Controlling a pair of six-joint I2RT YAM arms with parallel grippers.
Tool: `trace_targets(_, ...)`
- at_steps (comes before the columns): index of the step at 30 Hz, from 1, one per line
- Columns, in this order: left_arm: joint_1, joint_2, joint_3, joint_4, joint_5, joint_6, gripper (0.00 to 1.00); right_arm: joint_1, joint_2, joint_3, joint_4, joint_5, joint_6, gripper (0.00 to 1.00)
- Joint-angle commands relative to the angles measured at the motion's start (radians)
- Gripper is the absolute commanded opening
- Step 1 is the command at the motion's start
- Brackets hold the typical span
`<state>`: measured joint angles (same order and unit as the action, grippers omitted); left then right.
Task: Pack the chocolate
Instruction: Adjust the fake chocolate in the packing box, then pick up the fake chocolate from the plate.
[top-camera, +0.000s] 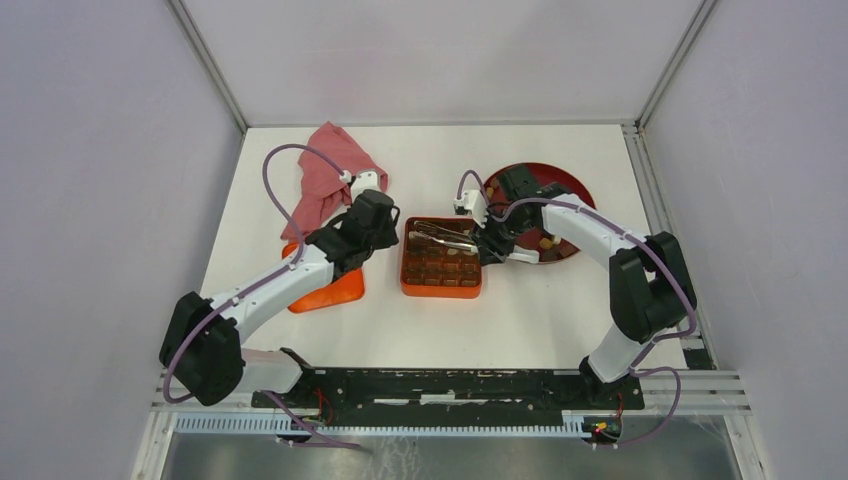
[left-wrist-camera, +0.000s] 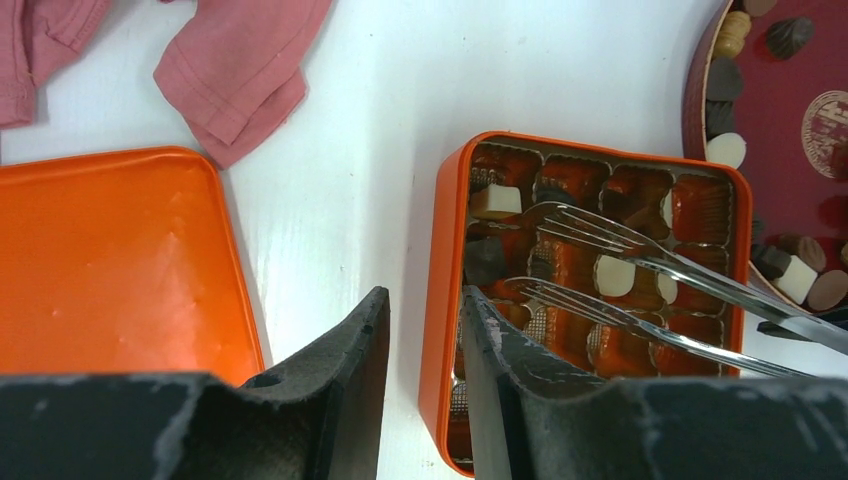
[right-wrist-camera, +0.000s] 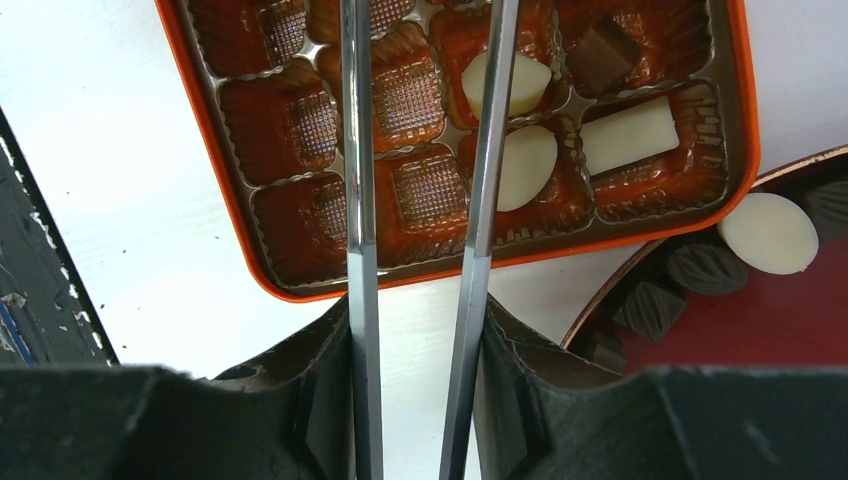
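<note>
The orange gridded box (top-camera: 441, 283) sits mid-table. Its cells hold a few chocolate pieces: cream ones (right-wrist-camera: 505, 85) and several dark ones (right-wrist-camera: 600, 55); the rest show empty. More pieces (right-wrist-camera: 767, 232) lie on the dark red plate (top-camera: 560, 178) to the box's right. My left gripper (left-wrist-camera: 425, 295) hovers part open near the box's left wall (left-wrist-camera: 440, 330). My right gripper (right-wrist-camera: 415, 310) is shut on metal tongs (right-wrist-camera: 355, 200), whose forked tips (left-wrist-camera: 560, 225) hover apart over the box and hold nothing.
The orange lid (top-camera: 335, 290) lies left of the box, under my left arm. A pink cloth (top-camera: 325, 170) is bunched at the back left. White walls and metal rails enclose the table on three sides.
</note>
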<state>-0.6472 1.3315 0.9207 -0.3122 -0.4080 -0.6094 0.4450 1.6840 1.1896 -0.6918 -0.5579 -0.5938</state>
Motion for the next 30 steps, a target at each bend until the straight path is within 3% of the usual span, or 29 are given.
trace_targets(1,0.003,-0.053,0.047,0.026,0.005,-0.049,0.39,0.000,-0.021,0.046,0.008,-0.038,0.017,0.43)
trace_targets(5,0.003,-0.078,0.066,0.063,0.040,-0.052,0.43,-0.021,-0.064,0.055,-0.012,-0.098,0.008,0.42)
trace_targets(8,0.003,-0.079,0.092,0.107,0.084,-0.049,0.51,-0.056,-0.106,0.043,-0.021,-0.112,-0.003,0.41)
trace_targets(14,0.007,-0.055,0.139,0.192,0.164,-0.053,0.84,-0.229,-0.205,-0.022,-0.020,-0.114,0.001,0.41)
trace_targets(17,0.018,-0.033,0.157,0.240,0.219,-0.069,0.95,-0.326,-0.257,-0.059,-0.013,-0.074,0.004,0.42)
trace_targets(23,0.036,0.038,0.206,0.296,0.313,-0.090,0.98,-0.556,-0.291,-0.110,0.009,0.039,0.044,0.42)
trace_targets(30,0.038,0.083,0.225,0.309,0.378,-0.088,0.97,-0.690,-0.239,-0.065,-0.036,0.131,0.023,0.41)
